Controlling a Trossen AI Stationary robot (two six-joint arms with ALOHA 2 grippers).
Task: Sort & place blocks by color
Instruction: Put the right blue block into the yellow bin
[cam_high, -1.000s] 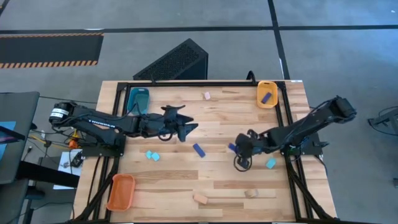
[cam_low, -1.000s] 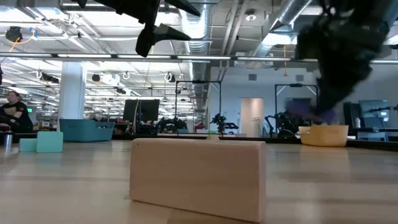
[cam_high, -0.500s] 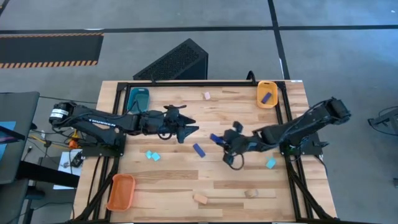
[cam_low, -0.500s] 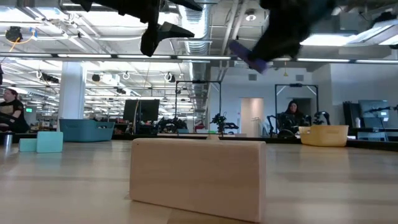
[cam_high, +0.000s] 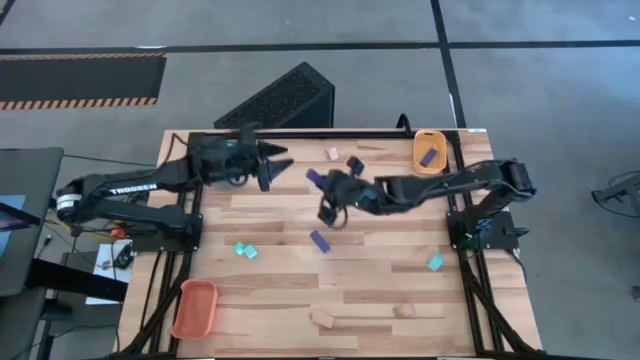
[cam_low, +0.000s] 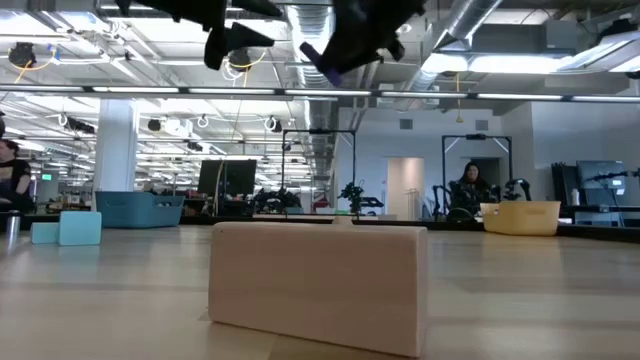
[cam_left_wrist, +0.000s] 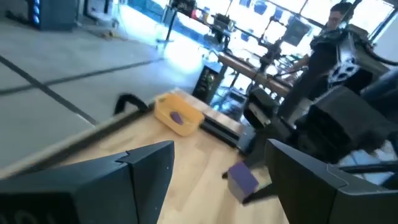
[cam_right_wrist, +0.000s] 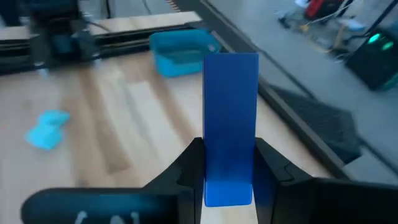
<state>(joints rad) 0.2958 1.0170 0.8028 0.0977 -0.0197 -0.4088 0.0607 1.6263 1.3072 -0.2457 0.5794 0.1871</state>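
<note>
Right gripper (cam_high: 322, 184) carries a dark blue block (cam_right_wrist: 230, 127) above the table's (cam_high: 380, 290) far middle.

Its fingers are clamped on the block's lower end, the block standing upright between them. The left gripper (cam_high: 278, 166) hangs spread open and empty near the far left edge. On the table lie another dark blue block (cam_high: 320, 240), cyan blocks (cam_high: 245, 250) and tan blocks (cam_high: 322, 320); one purple block (cam_high: 429, 156) sits in the yellow-orange tray (cam_high: 417, 150).
</note>
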